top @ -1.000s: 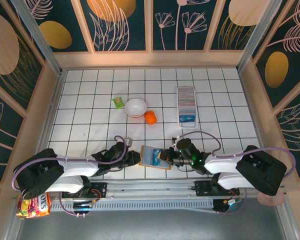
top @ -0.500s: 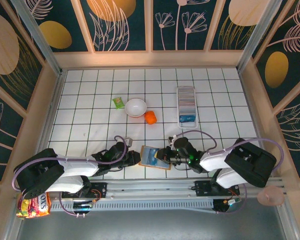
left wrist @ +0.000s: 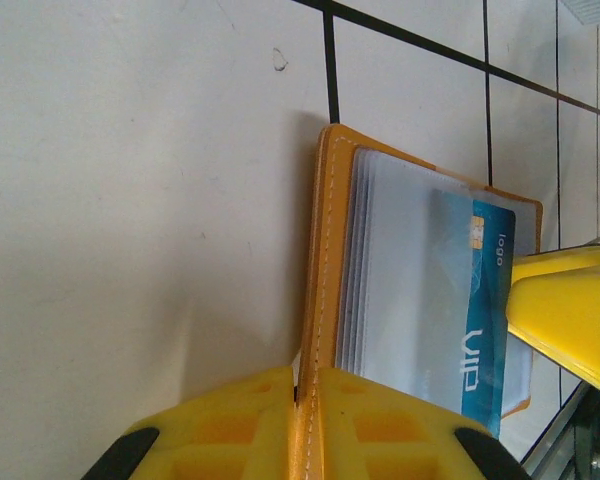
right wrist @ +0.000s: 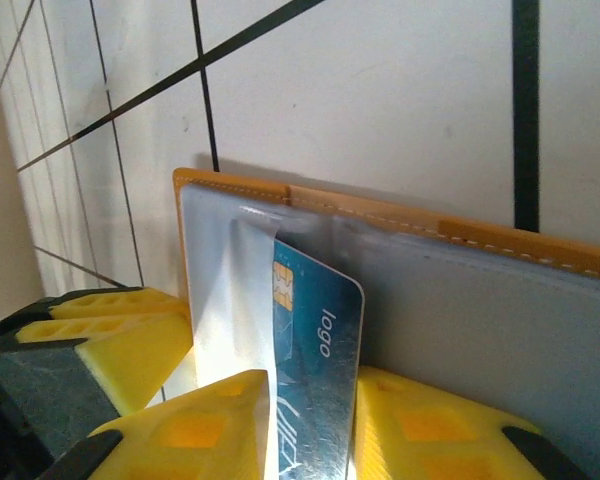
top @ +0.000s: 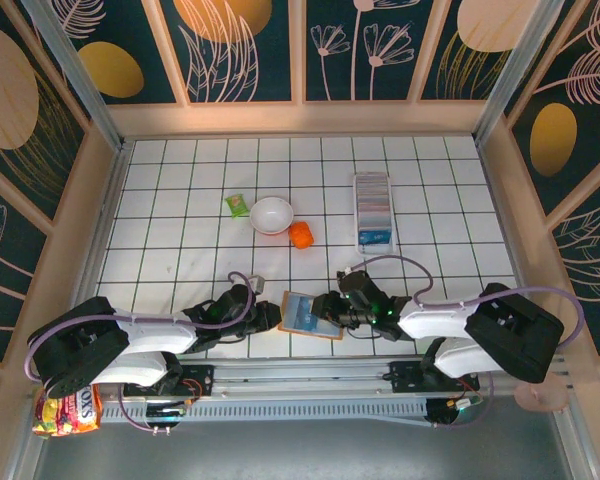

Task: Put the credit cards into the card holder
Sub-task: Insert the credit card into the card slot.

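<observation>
The lower end of the credit card [right wrist: 315,340] is cut off by the frame edge. Its top is partly tucked in the clear sleeves of the open wallet [top: 310,315], at 6 o'clock on the table [top: 180,200]. The right gripper [right wrist: 310,425] has one finger on each side of this card; I cannot tell if they press it. The left gripper [left wrist: 305,405] pinches the wallet's edge. The card holder [top: 358,205], at 1 o'clock from the wallet, keeps several cards, with a blue card [top: 376,238] at its near end.
</observation>
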